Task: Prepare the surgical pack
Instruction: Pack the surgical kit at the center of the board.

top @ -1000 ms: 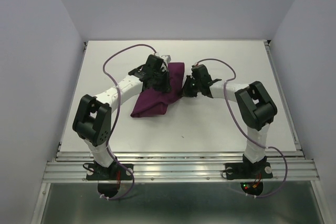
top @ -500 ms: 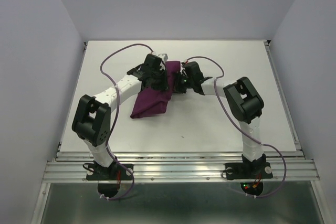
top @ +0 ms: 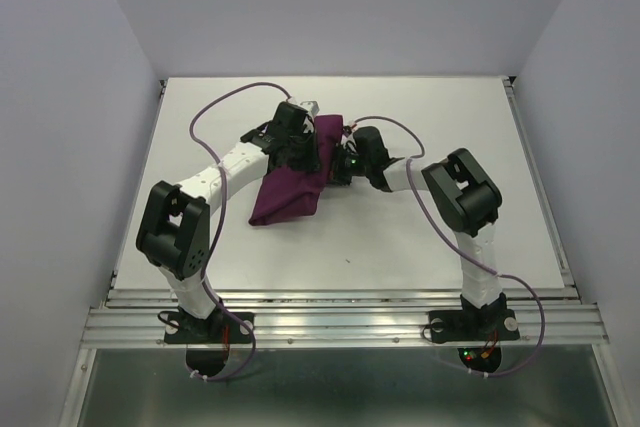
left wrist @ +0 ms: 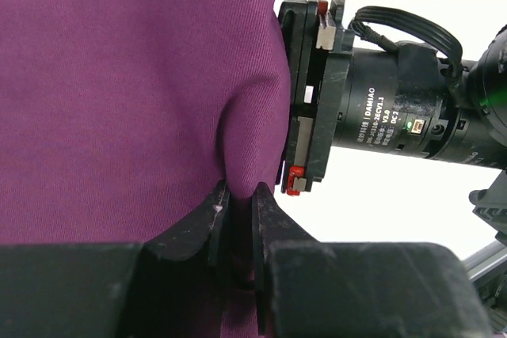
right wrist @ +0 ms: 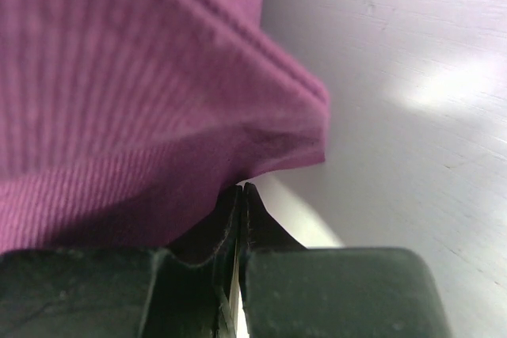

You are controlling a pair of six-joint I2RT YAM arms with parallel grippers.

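Pale walls [top: 340, 7] stand round a white table [top: 420, 237]. A purple cloth [top: 290, 192] lies bunched in a long heap near the middle of the table, and both arms bend in to its far end. From above, the fingers are too small to make out. The left wrist camera shows the left gripper [left wrist: 240, 205] pinching a fold of the cloth. The right wrist camera shows the right gripper [right wrist: 240, 189] closed tight, its tips at the cloth's edge. I can't see whether any cloth is caught there.

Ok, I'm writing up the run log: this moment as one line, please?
left gripper: shut on purple cloth fold | right gripper: shut, tips at cloth edge | cloth: folded on table
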